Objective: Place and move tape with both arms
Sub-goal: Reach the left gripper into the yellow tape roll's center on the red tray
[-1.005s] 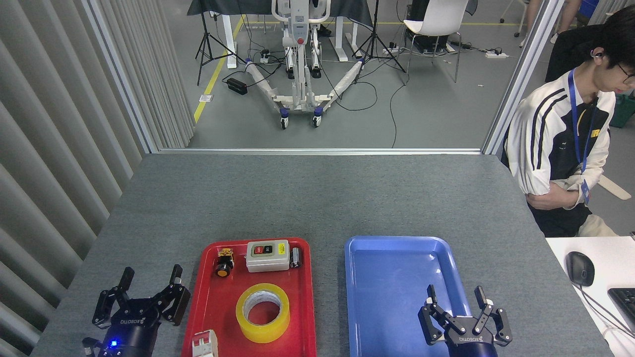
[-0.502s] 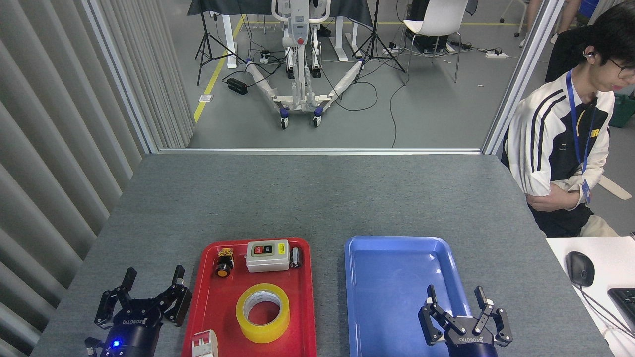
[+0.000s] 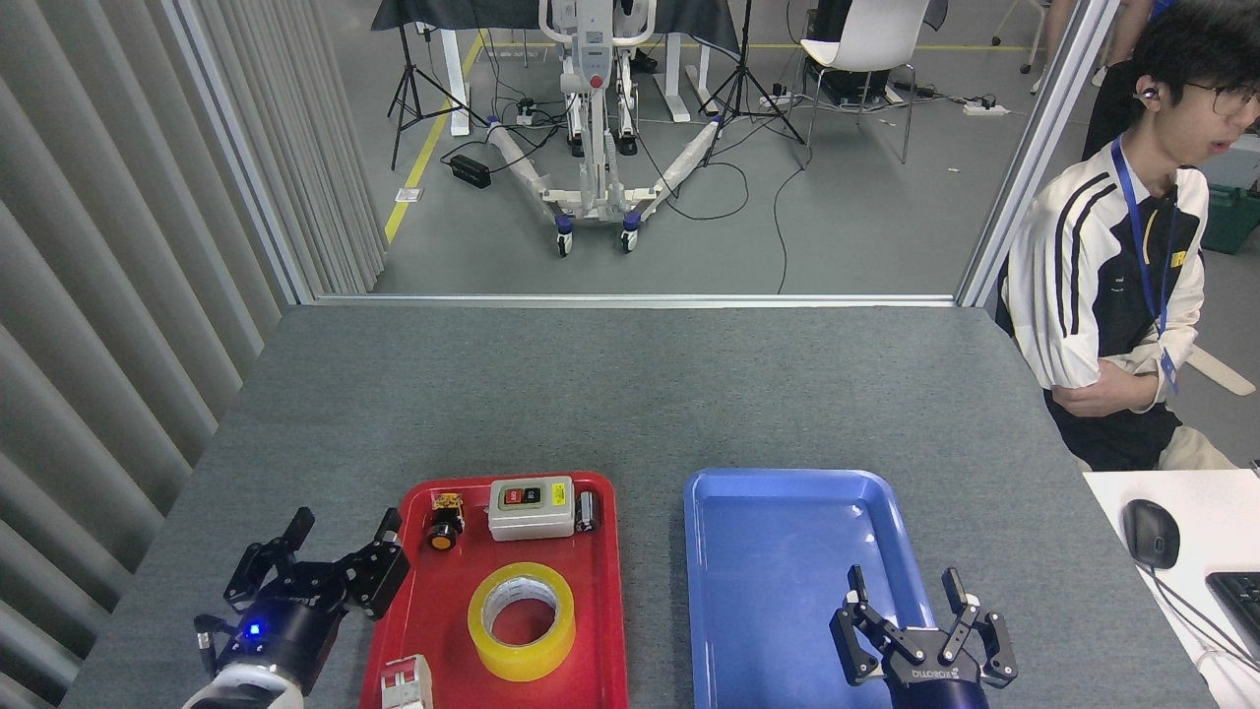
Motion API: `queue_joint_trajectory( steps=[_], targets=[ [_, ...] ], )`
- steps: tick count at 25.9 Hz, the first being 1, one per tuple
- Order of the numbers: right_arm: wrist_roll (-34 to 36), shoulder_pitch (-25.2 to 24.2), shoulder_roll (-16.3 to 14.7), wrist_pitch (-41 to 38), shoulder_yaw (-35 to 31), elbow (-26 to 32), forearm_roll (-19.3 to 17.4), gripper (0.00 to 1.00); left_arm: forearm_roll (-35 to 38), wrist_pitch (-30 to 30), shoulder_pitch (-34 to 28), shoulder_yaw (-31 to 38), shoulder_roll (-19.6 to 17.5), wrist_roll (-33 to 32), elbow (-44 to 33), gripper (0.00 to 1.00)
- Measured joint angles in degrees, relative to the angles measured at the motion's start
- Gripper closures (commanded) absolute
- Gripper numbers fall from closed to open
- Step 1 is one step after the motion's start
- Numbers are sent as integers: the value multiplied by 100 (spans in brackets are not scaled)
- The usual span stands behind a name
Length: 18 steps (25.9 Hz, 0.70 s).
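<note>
The yellow tape roll [image 3: 522, 620] lies flat in the near half of the red tray [image 3: 423, 611], its grey-white core facing up. My left gripper [image 3: 345, 522] is open just left of the tray's left rim, tilted toward the tray, nothing between its fingers. Over the near right part of the blue tray [image 3: 778, 551] my right gripper [image 3: 904, 581] stands open and empty, fingers pointing away from me.
The red tray also holds a grey switch box [image 3: 532, 507], a yellow-black push button [image 3: 445, 522], a small black part [image 3: 588, 510] and a white breaker [image 3: 406, 681]. A seated person [image 3: 1122, 286] is at the table's right edge, beside a white desk with a mouse [image 3: 1150, 533].
My left gripper has moved right and slightly forward, toward the red tray's left rim. The right gripper and the tape have not moved. The person has straightened up.
</note>
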State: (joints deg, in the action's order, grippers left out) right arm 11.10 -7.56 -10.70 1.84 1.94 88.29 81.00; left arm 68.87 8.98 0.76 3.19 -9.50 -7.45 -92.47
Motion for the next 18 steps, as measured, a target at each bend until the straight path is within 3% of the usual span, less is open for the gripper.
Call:
queue_joint_trajectory(
  steps=[3,6,11,18],
  targets=[
    [-20,0,-2,0,0,11,-5,0,-185,-13,356,-730,-518,-543,76,0],
    [-34,0,-13,21,-1,26,-11,0,-386,-5,645,-1398,-797,-1022,220,0],
    [-36,0,-54,22,-2,77,-13,0,-899,-14,1078,-2051,-984,-1585,444,0],
    [-54,0,-71,14,-8,101,-14,0,-1072,-207,1523,-2792,-1089,-1844,658,0]
  ],
)
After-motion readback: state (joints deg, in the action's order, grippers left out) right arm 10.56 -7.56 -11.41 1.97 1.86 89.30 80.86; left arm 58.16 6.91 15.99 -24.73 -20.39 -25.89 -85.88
